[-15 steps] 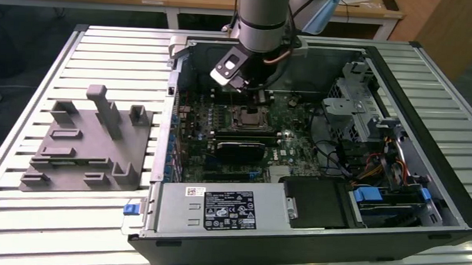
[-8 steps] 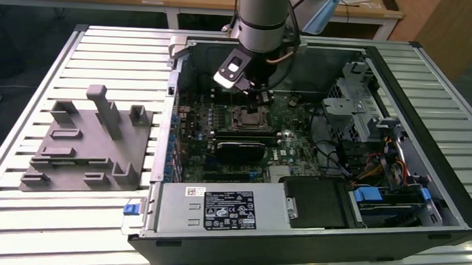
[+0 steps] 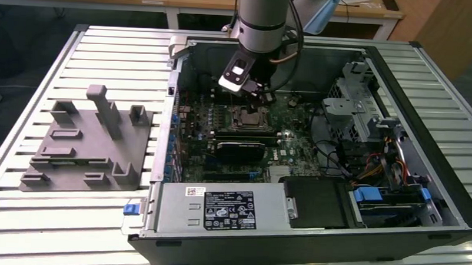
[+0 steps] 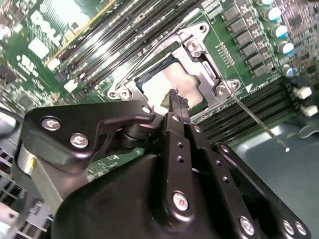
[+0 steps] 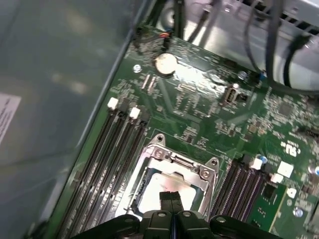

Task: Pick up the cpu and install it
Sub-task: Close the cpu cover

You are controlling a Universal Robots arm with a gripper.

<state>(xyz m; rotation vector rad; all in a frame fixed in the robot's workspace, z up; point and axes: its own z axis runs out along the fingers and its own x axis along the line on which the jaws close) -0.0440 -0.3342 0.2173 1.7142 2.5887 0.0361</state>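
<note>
the arm [image 3: 261,15] reaches down into an open computer case [image 3: 447,196] that lies on its side on a slatted metal table [image 3: 105,51]. the hand [image 4: 174,97] hangs over the middle of the green motherboard [image 5: 199,99], straight above the processor socket. in both wrist views its two black fingers [image 5: 167,197] are pressed together at the tips, with no gap between them and nothing gripped.

the cpu [image 4: 167,79], its pale silvery top showing, lies flat inside the metal socket frame [image 4: 198,50], just below the fingertips; whether the tips touch it i cannot tell. a thin metal lever [image 4: 256,117] juts out from one corner of the frame. rows of dark memory slots [image 5: 109,154] run along both sides of the socket, and a round coin battery [image 5: 165,63] sits further up the board.

on the table, at the exterior view's left and well apart from the socket, stands a grey plastic fixture [image 3: 86,145] with upright posts.
</note>
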